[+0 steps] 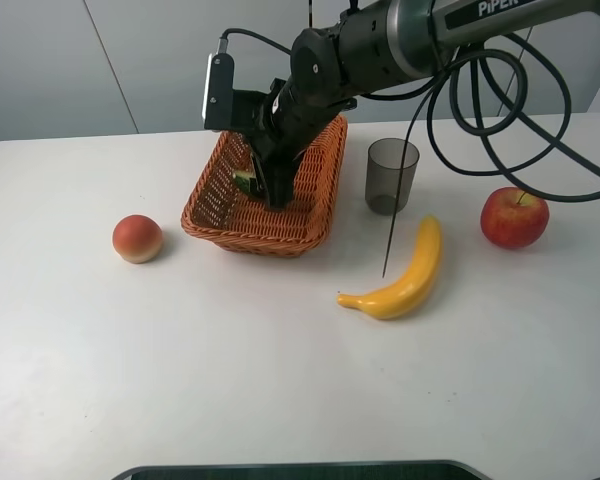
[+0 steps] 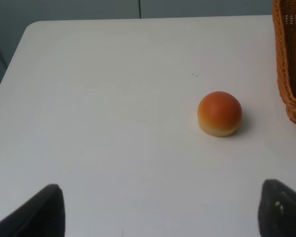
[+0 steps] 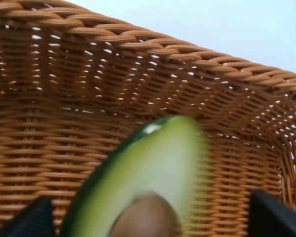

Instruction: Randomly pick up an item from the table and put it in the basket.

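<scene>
The half avocado [image 3: 153, 168], with dark green skin, pale flesh and a brown pit, is blurred inside the wicker basket [image 3: 138, 64]. It sits between the spread fingers of my right gripper [image 3: 148, 219], with a gap to the finger [image 3: 276, 215] beside it. From above, the right gripper [image 1: 272, 192] reaches down into the basket [image 1: 220, 222] with the avocado [image 1: 244, 181] at its tip. My left gripper [image 2: 163, 210] is open and empty above the white table [image 2: 113, 98], apart from the basket's corner [image 2: 291, 64].
A round orange-red peach [image 1: 137, 239] lies left of the basket and also shows in the left wrist view [image 2: 219, 113]. A grey cup [image 1: 391, 175], a yellow banana [image 1: 405, 278] and a red apple [image 1: 514, 217] are on the right. Cables [image 1: 490, 110] hang from the right arm.
</scene>
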`<state>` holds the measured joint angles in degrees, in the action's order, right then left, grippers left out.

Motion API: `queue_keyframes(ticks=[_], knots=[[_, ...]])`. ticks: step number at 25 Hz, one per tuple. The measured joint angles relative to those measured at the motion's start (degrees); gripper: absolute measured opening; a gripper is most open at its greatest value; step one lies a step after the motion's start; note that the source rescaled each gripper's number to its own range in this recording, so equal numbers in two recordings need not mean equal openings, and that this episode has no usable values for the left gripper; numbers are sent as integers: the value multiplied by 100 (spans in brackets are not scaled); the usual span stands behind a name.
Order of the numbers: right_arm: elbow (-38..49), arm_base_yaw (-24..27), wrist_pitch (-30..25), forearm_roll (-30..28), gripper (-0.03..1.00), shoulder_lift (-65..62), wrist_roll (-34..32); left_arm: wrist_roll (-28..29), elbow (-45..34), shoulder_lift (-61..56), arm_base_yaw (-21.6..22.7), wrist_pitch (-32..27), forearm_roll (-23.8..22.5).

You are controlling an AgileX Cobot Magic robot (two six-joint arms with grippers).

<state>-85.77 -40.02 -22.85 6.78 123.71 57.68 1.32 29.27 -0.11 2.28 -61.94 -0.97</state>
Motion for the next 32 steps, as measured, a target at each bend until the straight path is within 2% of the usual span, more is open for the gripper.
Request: queue_keyframes(ticks=[1, 3, 7, 11, 15, 17, 20, 24, 28, 32], knots=[[0, 0, 11, 0, 85, 0, 29, 0, 0, 0, 0, 0, 0], [0, 0, -2, 0, 97, 0, 74, 0, 0, 0, 0, 0, 0], [0, 0, -146, 32, 99, -119, 197, 0, 0, 0, 0, 0, 0], [0, 0, -620, 307, 100, -444, 50, 0, 0, 0, 0, 0, 0], [32, 52, -1123, 497, 100, -894, -984, -15, 0, 0, 0, 0, 0], [32, 169, -1433, 516, 100, -1105, -1819, -15, 0, 0, 0, 0, 0], [155, 396, -1850, 525, 100, -1443, -2874, -27, 0, 0, 0, 0, 0], [748, 850, -2057, 599, 100, -2086, -4050, -38, 0, 0, 0, 0, 0], [1507, 1496, -2071, 599, 100, -2866, -4805, -38, 0, 0, 0, 0, 0], [2344, 2172, -2094, 599, 100, -3770, -5076, -17, 0, 0, 0, 0, 0]])
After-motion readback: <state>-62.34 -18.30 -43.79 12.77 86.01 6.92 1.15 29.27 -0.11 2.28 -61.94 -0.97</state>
